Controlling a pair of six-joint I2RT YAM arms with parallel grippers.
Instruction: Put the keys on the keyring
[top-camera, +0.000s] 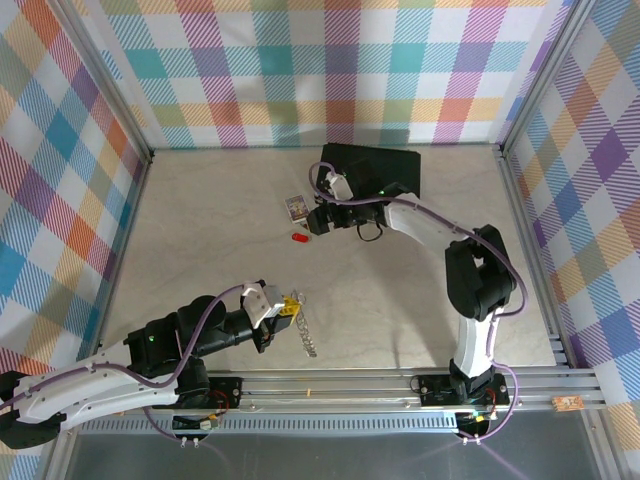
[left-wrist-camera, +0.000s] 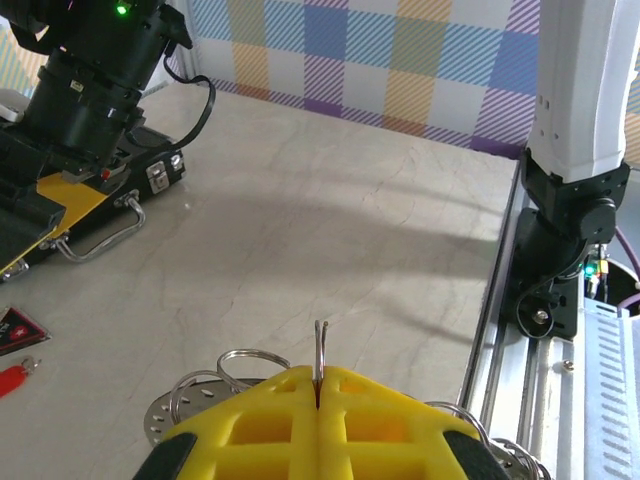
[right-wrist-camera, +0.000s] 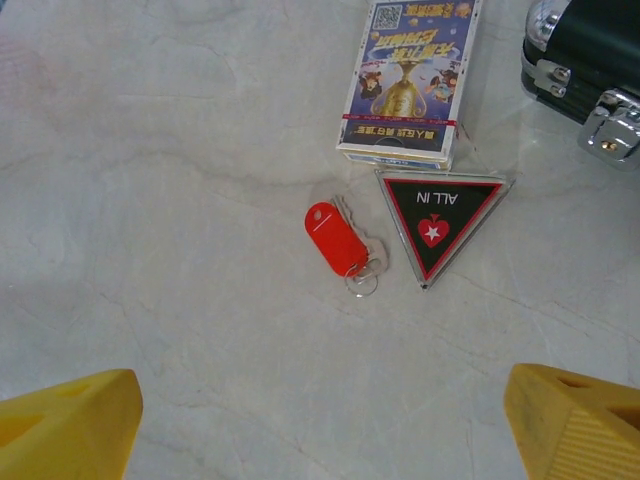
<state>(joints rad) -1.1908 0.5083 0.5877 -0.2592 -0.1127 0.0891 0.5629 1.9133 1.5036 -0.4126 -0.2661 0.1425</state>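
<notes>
Clamping tool: left gripper (left-wrist-camera: 318, 390), yellow pads closed tight on the keyring (left-wrist-camera: 319, 345), made of thin grey wire loops, well apart from the key.
Reaching tool: right gripper (right-wrist-camera: 320, 420), jaws spread wide, hovering above the key (right-wrist-camera: 335, 238).
Key: glossy red oval plastic head, flat on pale marbled table (right-wrist-camera: 150, 150), just beside the triangular tag (right-wrist-camera: 440, 222).
Advice: descend squarely, pinch the red head only, and avoid the tag.

Bright, even overhead light. Soft shadows across table (left-wrist-camera: 330, 230), left wrist view. Glare on case latch (right-wrist-camera: 610, 128) at 2 o'clock; yellow fingertips (right-wrist-camera: 70, 425) blurred, right wrist.
</notes>
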